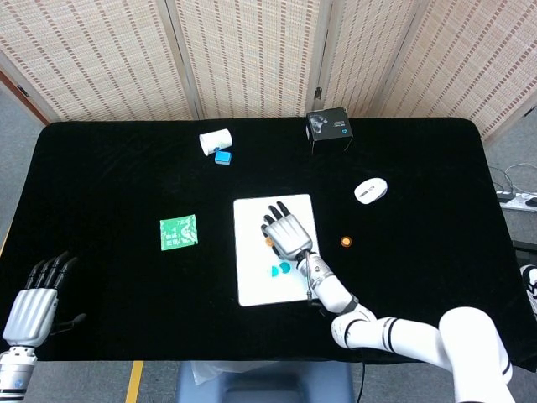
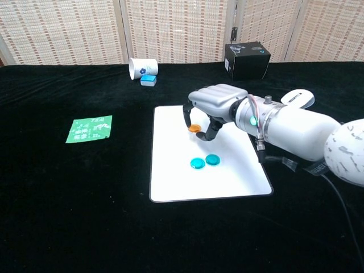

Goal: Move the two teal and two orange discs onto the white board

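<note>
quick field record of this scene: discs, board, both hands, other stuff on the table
white board: middle of the black table
teal discs: two, side by side on the board
orange disc, held: pinched by the right hand above the board
orange disc, loose: on the cloth right of the board
left hand: open, near table's left corner, holds nothing
other: green packet, paper cup, black box, white mouse

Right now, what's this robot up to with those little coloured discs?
It is moving discs onto the white board. The right hand hangs over the board, pinching an orange disc between its fingers. Two teal discs already lie on the board. The other orange disc sits on the black table, to the right of the board. The left hand rests at the table's near left corner, holding nothing.
</note>
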